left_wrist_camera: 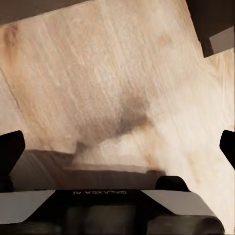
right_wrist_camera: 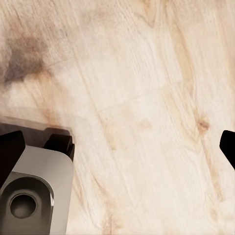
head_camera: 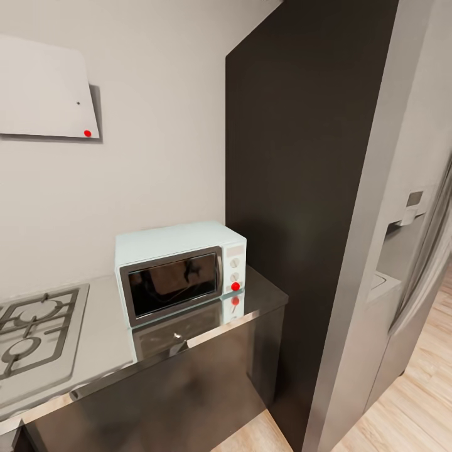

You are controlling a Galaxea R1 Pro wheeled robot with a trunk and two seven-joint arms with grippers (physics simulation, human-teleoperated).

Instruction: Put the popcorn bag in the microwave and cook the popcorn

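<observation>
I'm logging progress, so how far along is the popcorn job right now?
Nothing looks done yet. The microwave sits on the countertop with its door closed. Both claws, left and right, are open and empty over wood floor. Fetching, loading and heating the bag remain.

the counter (head_camera: pixel 107 339) is glossy grey and mirror-like, running above dark cabinet fronts. the microwave (head_camera: pixel 179 270), pale mint-blue with a dark glass door, sits directly on it near its right end, beside a tall dark panel, its reflection showing in the surface. a steel gas hob (head_camera: pixel 34 329) is set into the counter at the left. light wooden floor (head_camera: pixel 408 402) lies below.
</observation>
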